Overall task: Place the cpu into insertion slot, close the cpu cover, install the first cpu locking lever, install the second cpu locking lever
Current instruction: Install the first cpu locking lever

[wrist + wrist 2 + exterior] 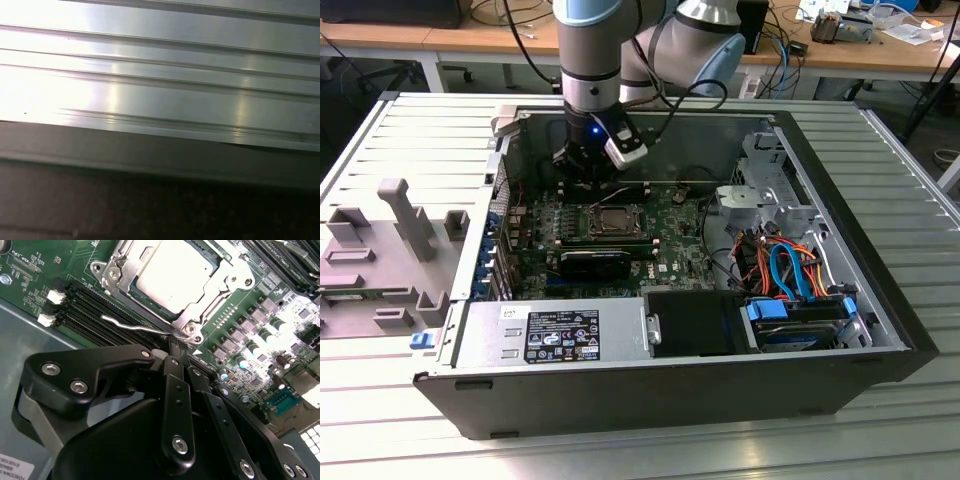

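CPU: seated in insertion slot, done. CPU cover: down over chip, done. Locking lever: thin wire, looks unlatched; end effector clenched, tip touching it. Levers apparently pending.

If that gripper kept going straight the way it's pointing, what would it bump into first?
Most likely the thin locking lever at the corner of the cpu cover. In the second wrist view the gripper points right at that spot, with the memory slots beside it. Depth is hard to judge.
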Action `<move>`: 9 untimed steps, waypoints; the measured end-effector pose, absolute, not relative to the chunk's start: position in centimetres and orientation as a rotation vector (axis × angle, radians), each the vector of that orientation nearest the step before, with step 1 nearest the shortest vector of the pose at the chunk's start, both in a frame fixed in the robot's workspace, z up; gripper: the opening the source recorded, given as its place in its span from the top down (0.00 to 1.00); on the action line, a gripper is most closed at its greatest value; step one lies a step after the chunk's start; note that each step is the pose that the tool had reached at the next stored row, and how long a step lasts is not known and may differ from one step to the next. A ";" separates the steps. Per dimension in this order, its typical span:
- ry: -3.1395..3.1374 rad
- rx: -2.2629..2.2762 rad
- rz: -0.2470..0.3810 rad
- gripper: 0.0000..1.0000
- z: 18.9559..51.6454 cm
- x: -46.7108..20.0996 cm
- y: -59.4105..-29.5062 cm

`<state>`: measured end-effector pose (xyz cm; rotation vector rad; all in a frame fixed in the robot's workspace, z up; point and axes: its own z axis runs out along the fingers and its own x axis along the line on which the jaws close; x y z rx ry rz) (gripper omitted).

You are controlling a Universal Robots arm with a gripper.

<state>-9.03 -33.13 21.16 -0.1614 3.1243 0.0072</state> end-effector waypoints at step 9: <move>3.131 -0.175 0.008 0.89 20.7 -7.0 -33.1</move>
